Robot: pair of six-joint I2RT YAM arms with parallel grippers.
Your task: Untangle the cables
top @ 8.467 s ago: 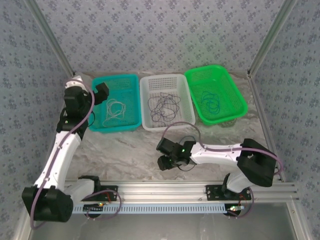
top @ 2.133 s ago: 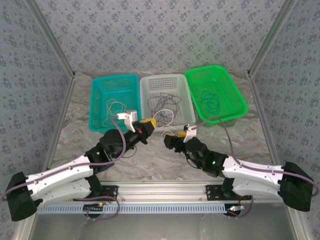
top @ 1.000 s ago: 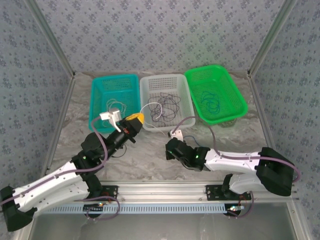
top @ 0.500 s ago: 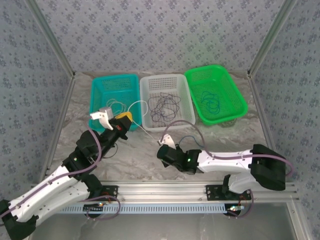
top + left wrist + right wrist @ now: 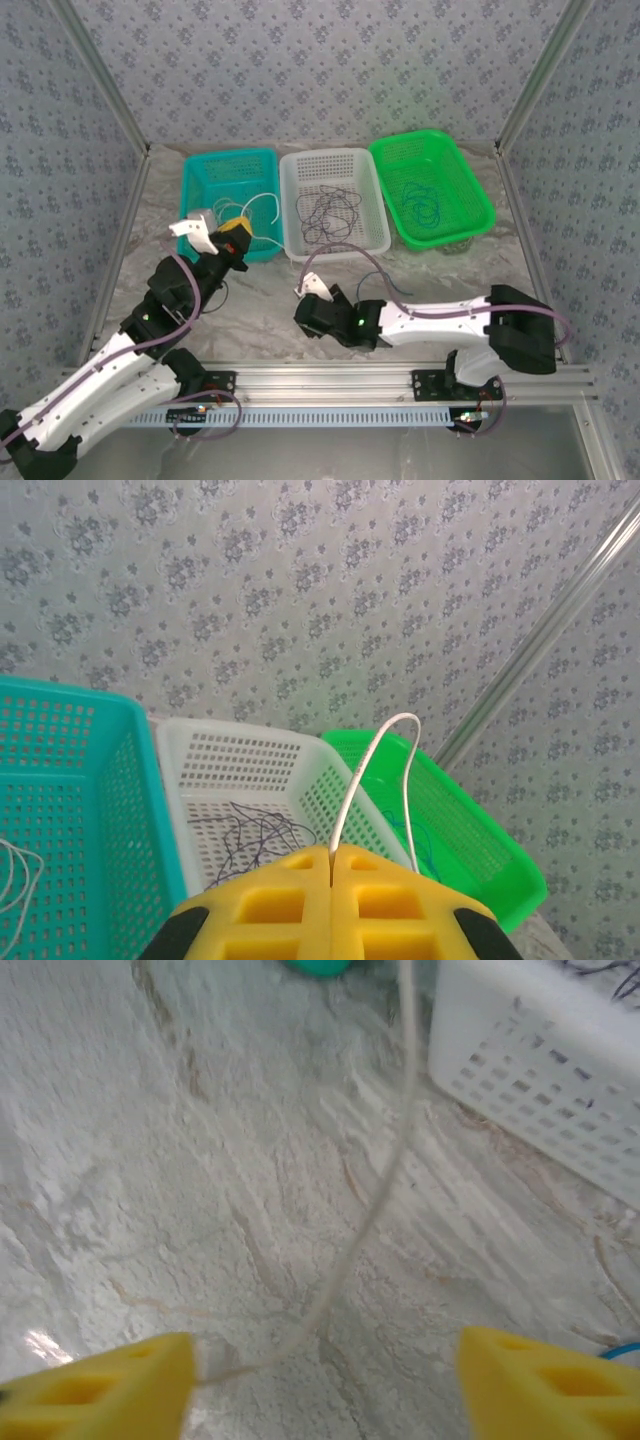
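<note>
Saw the left gripper (image 5: pixel 330 875) at nine o'clock clamped tight on the white cable (image 5: pixel 398 717) — the right gripper (image 5: pixel 325 1360), near six, spread wide with nothing held. Found dark cables (image 5: pixel 325 210) looped in the white basket (image 5: pixel 330 153) at twelve.

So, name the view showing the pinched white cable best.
Left wrist: the white cable loops up sharp from the shut left gripper. Right wrist gives a blurred strand; top external, a faint arc.

- Left basket (image 5: pixel 204 160), middle basket (image 5: pixel 331 154), right basket (image 5: pixel 420 138): abreast on the table (image 5: pixel 450 275), cables (image 5: pixel 326 210) in each.
- My left gripper (image 5: pixel 237 232): over the left basket's near right corner.
- My right gripper (image 5: pixel 325 1372): before the middle basket.
</note>
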